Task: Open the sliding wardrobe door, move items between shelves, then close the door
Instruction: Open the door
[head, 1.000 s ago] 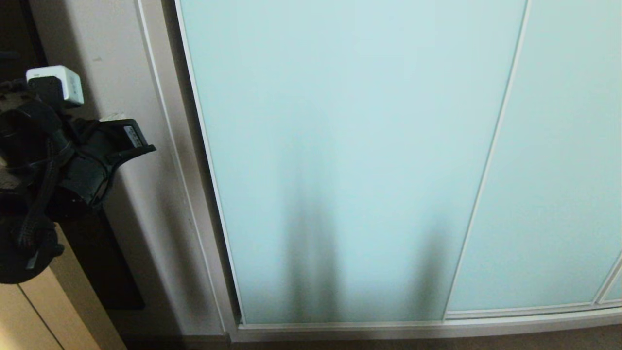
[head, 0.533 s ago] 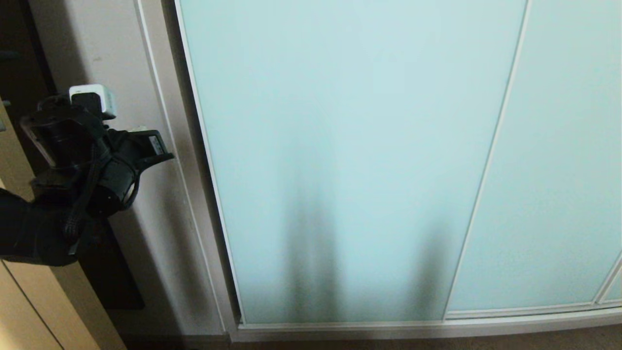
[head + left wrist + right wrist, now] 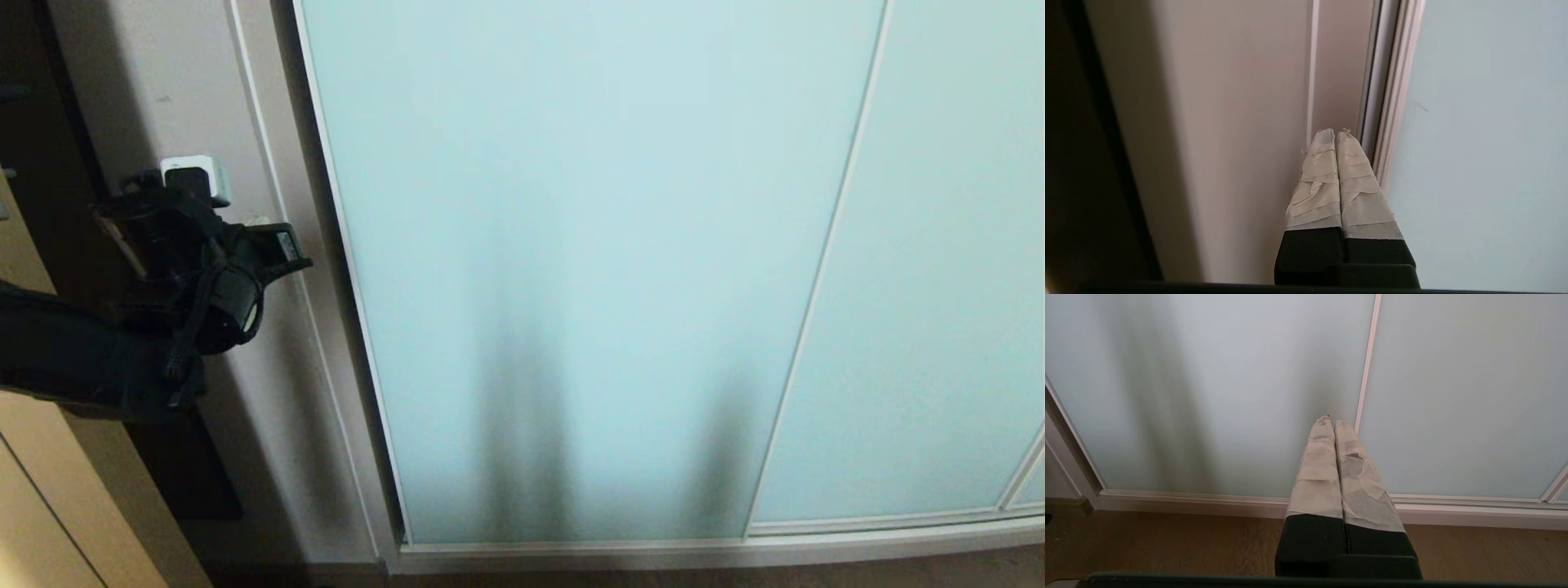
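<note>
Now nearer | left claw (image 3: 1335, 136) pressed together, beside sliding wardrobe door (image 3: 571, 245) frame | right claw (image 3: 1333, 422) pressed together

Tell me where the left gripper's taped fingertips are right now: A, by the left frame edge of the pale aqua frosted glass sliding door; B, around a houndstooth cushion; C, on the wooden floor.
A: the shut left gripper sits beside the frame of the sliding door.
</note>
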Robot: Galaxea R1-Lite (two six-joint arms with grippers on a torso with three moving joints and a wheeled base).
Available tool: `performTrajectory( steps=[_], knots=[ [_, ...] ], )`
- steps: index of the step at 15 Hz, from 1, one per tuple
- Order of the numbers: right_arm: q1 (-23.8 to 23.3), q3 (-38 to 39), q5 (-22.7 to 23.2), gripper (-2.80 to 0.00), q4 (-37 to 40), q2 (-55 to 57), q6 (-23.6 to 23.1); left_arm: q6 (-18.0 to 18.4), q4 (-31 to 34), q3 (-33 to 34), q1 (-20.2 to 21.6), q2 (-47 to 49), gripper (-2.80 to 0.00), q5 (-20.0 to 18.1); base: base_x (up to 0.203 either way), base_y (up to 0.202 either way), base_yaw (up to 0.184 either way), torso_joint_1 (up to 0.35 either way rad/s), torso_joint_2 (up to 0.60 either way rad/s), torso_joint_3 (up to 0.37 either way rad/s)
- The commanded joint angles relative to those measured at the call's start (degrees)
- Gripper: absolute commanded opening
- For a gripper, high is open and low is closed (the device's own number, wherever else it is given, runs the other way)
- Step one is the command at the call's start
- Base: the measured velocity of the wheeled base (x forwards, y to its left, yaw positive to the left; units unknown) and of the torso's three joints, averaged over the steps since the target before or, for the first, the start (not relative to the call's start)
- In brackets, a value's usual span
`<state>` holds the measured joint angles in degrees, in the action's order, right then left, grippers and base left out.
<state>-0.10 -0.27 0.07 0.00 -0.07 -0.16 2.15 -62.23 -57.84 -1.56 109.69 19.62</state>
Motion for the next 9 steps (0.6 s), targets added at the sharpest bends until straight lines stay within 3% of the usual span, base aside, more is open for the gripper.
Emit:
performTrajectory(
  steps=[1, 9],
  knots=[
    [0.0, 0.0, 0.0, -2.8, 0.0, 0.1, 0.0, 0.1, -0.3, -1.8, 0.2, 3.4, -2.8, 0.2, 0.0, 0.0, 0.0, 0.0, 0.0, 0.0],
    [0.0, 0.0, 0.0, -2.8, 0.0, 0.1, 0.0, 0.3, -0.3, -7.1, 0.2, 8.6, -2.8, -0.1, 0.0, 0.0, 0.0, 0.0, 0.0, 0.0]
  ],
)
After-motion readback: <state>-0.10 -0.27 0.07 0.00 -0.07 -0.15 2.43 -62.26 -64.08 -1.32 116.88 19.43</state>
